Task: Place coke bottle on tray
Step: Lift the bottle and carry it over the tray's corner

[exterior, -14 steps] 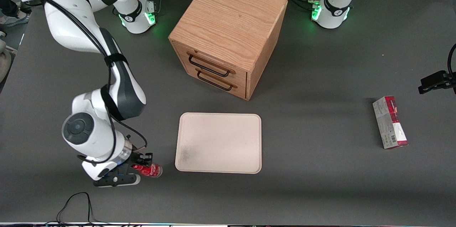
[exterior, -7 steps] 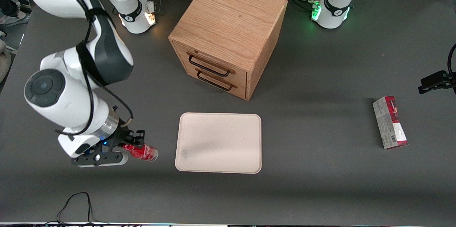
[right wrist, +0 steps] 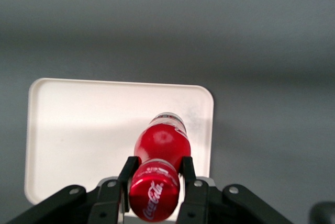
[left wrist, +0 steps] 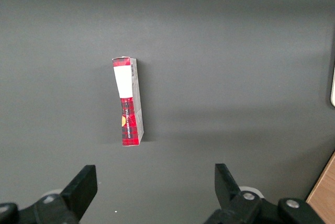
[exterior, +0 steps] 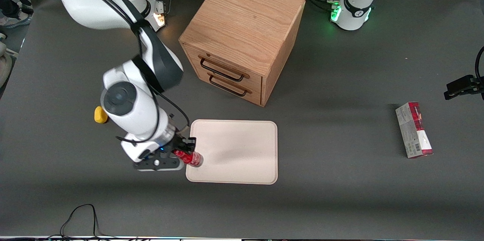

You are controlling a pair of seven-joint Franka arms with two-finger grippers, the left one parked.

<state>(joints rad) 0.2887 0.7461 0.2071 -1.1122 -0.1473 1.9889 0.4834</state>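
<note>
Carry step. The gripper (exterior: pixel 186 153) is clenched on the coke bottle (exterior: pixel 188 156) just below its cap, holding it above the tray (exterior: pixel 242 150) at the edge nearest the working arm. Next move, as I judge: shift inward over the tray, lower, release.

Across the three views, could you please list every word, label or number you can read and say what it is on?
"Coca-Cola": white script on the red cap of the coke bottle, held in the shut gripper over the tray.
Carton: print on its red-and-white face, too small to read.
Carton's barcode side: unreadable.
</note>
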